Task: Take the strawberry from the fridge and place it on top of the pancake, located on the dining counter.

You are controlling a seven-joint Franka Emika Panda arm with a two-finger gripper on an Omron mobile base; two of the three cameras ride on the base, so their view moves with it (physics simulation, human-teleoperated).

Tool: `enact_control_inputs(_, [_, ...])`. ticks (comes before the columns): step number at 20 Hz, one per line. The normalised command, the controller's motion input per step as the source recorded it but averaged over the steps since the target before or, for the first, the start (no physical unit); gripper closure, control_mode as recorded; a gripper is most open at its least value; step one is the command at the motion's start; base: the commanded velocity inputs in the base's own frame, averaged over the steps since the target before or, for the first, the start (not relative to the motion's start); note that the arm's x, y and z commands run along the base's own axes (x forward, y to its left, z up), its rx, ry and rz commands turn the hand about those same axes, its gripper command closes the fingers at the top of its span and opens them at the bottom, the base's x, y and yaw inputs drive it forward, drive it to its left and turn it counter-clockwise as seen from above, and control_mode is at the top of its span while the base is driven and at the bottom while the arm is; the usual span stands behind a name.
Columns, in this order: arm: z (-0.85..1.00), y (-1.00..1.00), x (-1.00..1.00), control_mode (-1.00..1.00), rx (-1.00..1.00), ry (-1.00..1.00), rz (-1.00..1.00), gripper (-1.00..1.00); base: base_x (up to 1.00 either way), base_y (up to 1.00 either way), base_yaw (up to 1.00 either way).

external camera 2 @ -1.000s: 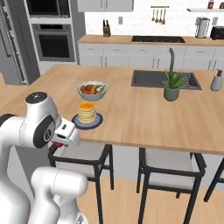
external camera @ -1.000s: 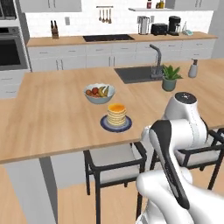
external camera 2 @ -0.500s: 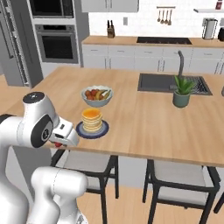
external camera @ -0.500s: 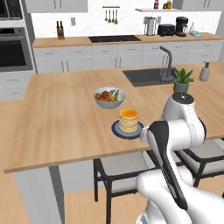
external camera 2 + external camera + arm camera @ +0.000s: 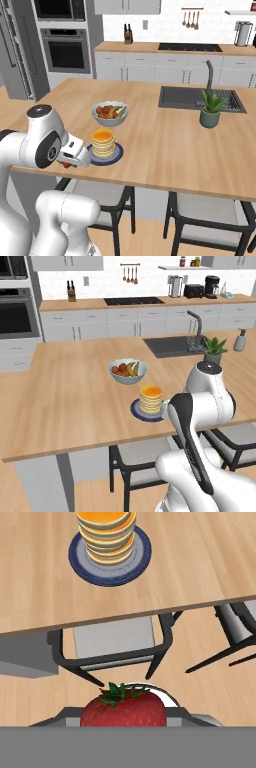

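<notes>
The claw (image 5: 66, 162) is clamped on the strawberry (image 5: 123, 707), which sits right at its tips, leaves toward the pancake (image 5: 105, 534); claw and berry hang off the near edge of the counter (image 5: 200, 557), above a stool (image 5: 114, 638); the pancake's plate (image 5: 135, 559) lies near that edge.

Bright, even rendered light with no glare. No clear shadows fall under the desk (image 5: 75, 406) edge and stools (image 5: 205, 210). All views look slightly soft and pixelated, without edge distortion.

Arm folded low, jaws clamping strawberry (image 5: 123, 708)
</notes>
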Motion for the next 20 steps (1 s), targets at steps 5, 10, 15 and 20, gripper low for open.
enact_control_inputs(5, [0.00, 0.00, 0.00, 1.00, 0.00, 0.00, 0.00, 1.00, 0.37, 0.02, 0.00])
enact_control_inputs(10, [0.36, 0.01, 0.42, -1.00, -0.06, -0.01, 0.00, 1.00, 0.00, 0.00, 0.00])
enact_control_inputs(15, [0.52, -0.15, 0.94, -1.00, 0.04, 0.07, 0.01, 1.00, 0.00, 0.00, 0.00])
enact_control_inputs(20, [0.44, -0.13, 0.97, -1.00, 0.23, 0.05, 0.01, 1.00, 0.00, 0.00, 0.00])
